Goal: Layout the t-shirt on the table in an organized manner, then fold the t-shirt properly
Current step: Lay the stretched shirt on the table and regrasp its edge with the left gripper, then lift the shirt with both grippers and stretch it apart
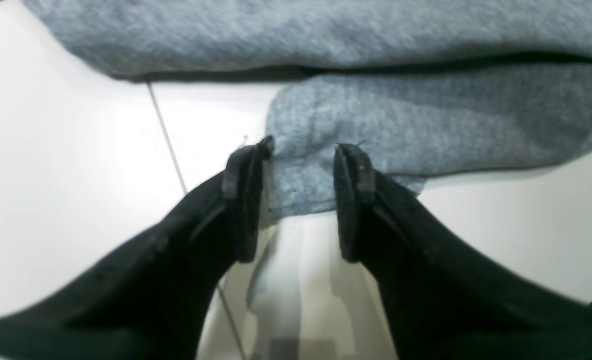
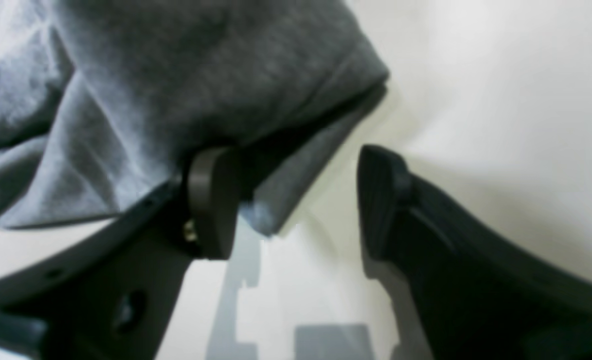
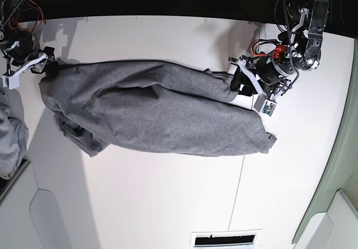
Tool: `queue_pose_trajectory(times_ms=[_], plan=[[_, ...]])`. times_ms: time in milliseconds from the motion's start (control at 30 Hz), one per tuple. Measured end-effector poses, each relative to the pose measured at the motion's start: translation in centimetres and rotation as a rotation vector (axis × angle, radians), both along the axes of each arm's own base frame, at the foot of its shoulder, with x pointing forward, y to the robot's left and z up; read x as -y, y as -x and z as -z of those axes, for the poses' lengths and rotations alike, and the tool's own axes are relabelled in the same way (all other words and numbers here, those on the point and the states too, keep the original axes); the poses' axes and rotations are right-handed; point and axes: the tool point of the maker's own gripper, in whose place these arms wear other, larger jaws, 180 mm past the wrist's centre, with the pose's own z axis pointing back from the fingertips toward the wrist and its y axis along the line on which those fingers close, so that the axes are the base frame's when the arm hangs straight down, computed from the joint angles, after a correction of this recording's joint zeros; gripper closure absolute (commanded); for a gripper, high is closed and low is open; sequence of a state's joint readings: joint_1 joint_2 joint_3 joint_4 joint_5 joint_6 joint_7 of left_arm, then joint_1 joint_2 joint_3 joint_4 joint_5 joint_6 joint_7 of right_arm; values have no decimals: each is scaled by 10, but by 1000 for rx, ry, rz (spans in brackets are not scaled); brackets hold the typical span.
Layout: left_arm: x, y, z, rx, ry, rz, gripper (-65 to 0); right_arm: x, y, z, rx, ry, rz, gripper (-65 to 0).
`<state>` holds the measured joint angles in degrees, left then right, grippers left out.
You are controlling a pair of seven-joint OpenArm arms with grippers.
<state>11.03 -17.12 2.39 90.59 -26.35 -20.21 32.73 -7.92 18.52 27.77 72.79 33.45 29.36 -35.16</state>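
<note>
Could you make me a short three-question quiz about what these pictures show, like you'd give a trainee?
1. True or false: the t-shirt lies neatly folded into a small square on the table.
2. How do the jaws of the left gripper stand? A) apart, with a shirt edge between the fingers; B) pressed together on bare table; C) holding a pen.
3. Fill in: in the right wrist view, one finger of the right gripper sits under a fold of the ____.

Key
1. False: it lies stretched across the table, rumpled and unfolded.
2. A.
3. t-shirt.
</note>
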Motion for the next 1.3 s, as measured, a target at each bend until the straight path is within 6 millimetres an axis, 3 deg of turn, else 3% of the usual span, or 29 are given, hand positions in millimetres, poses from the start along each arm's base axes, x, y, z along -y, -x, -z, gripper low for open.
queue_pose_trajectory(times_ms=[133,200,300,367,500,600,700,800,833,933,1033,1167,1300], plan=[[-9,-4,7,32,-27,-35,-261,-14,-7,2,7,-6,-30,-365],[-17,2,23,-6,-55,-55,-261,-23,-12,3,2,10,-65,-285],[-9,8,31,-19,-19,-23,-260,-31,-14,8,-19,33,-101,-119],[-6,10,33,-24,-12,-7,-260,-34,-15,8,-16,28,-105,-61],[7,15,32,-30,31,60,-232,-34,-19,6,-15,28,-112,-38],[26,24,31,-37,67,153,-135,-35,-23,4,-11,31,-120,0],[46,34,32,-47,93,238,-132,-35,-23,4,-9,30,-122,0],[54,33,32,-33,102,234,0,-36,-23,4,-12,30,-124,0],[54,32,31,-30,103,220,0,-36,-23,4,-12,30,-125,0],[46,25,31,-19,82,196,0,-36,-23,3,-10,31,-129,0],[19,11,23,-5,38,130,0,-28,-23,-3,-10,74,-167,0],[-38,-12,-19,51,42,21,0,5,-41,-42,63,195,-195,0],[-58,-19,-70,128,62,97,0,32,-57,-83,135,308,-228,0]])
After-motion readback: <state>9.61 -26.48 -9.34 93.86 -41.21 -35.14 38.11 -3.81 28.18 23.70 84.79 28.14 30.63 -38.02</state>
